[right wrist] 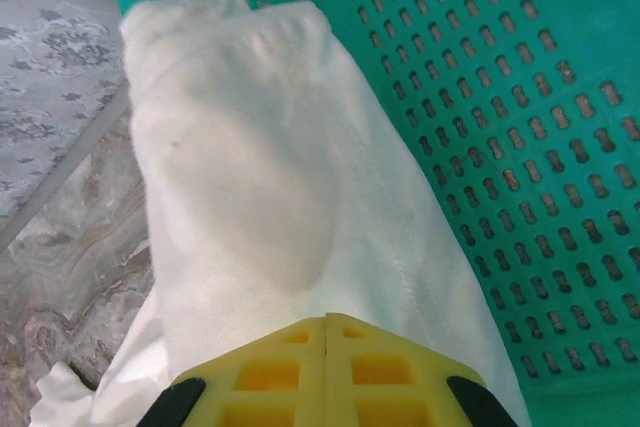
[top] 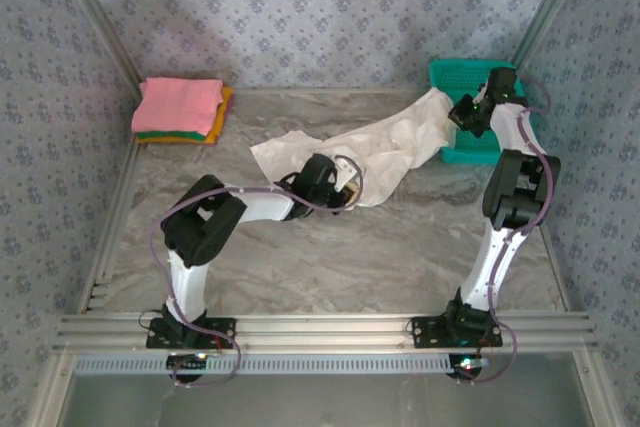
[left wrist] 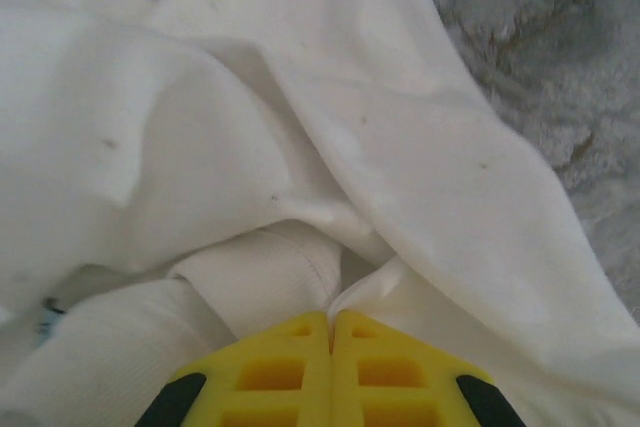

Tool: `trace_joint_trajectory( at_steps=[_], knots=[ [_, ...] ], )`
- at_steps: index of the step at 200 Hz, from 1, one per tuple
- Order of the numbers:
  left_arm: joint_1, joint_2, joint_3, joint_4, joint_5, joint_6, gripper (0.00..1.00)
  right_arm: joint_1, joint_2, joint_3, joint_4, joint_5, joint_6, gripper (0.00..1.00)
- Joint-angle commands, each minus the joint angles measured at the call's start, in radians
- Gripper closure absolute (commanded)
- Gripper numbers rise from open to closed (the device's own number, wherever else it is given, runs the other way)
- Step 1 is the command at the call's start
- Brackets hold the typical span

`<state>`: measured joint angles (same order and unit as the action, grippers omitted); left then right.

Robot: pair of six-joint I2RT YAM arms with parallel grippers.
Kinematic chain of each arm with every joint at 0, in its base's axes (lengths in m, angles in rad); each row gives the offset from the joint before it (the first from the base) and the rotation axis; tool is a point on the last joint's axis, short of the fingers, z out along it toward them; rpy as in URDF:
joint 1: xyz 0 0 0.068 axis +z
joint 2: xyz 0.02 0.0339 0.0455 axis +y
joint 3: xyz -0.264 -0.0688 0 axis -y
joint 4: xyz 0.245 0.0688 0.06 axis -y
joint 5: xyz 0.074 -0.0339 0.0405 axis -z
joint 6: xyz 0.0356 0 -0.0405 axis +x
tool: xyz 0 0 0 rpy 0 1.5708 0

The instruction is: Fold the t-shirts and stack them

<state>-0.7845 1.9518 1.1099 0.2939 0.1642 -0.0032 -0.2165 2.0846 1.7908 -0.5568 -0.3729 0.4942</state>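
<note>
Closest to the arm bases the table (top: 330, 257) lies bare. Just beyond that, the left gripper (top: 345, 179) is clamped on a bunched fold at the near edge of the white t-shirt (top: 385, 147). The shirt is crumpled and runs diagonally across the middle of the table, neither spread flat nor folded. Its far end is draped over the rim of the basket (top: 450, 75) on the right. There the right gripper (top: 465, 112) is clenched on the cloth. In the far left corner a neat stack waits, with a pink shirt (top: 178, 104) on top of a green shirt (top: 150, 134) and an orange shirt (top: 218, 119). Three shirts look done and one is left. The basket rim could snag the cloth, so the shirt likely needs pulling clear first.
</note>
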Motion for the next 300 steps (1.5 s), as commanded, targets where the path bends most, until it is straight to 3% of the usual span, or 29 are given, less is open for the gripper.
trace_joint_trajectory(
  at_steps=[1, 11, 20, 42, 106, 194, 220, 248, 278, 300],
  knots=[
    [0.02, -0.13, -0.016, 0.003, -0.037, 0.014, 1.0, -0.004, -0.087, 0.048, -0.032, 0.02, 0.009, 1.0],
    [0.03, -0.177, -0.033, 0.002, -0.054, 0.011, 1.0, -0.002, -0.11, 0.038, -0.031, 0.019, 0.003, 1.0],
    [0.038, -0.221, -0.05, 0.002, -0.063, 0.01, 1.0, 0.004, -0.14, 0.009, -0.021, 0.029, 0.004, 0.82],
    [0.069, -0.311, -0.079, -0.008, -0.066, 0.002, 1.0, 0.015, -0.184, -0.043, -0.035, 0.045, 0.027, 0.61],
    [0.157, -0.456, -0.127, -0.008, -0.091, -0.05, 1.0, 0.016, -0.159, -0.114, -0.078, 0.042, -0.021, 0.55],
    [0.269, -0.623, -0.198, -0.033, -0.136, -0.019, 1.0, 0.008, 0.064, 0.027, -0.123, -0.023, -0.034, 0.41],
    [0.269, -0.623, -0.221, -0.025, -0.137, -0.029, 1.0, 0.016, 0.083, 0.029, -0.074, -0.063, -0.006, 0.51],
    [0.27, -0.605, -0.225, -0.021, -0.134, -0.037, 1.0, 0.016, 0.07, 0.037, -0.052, -0.064, 0.017, 0.8],
    [0.27, -0.579, -0.217, -0.013, -0.137, -0.04, 1.0, 0.009, 0.055, 0.064, -0.056, -0.067, 0.027, 0.99],
    [0.27, -0.582, -0.214, -0.007, -0.148, -0.042, 1.0, 0.004, 0.025, 0.083, -0.054, -0.073, 0.038, 1.0]
  ],
)
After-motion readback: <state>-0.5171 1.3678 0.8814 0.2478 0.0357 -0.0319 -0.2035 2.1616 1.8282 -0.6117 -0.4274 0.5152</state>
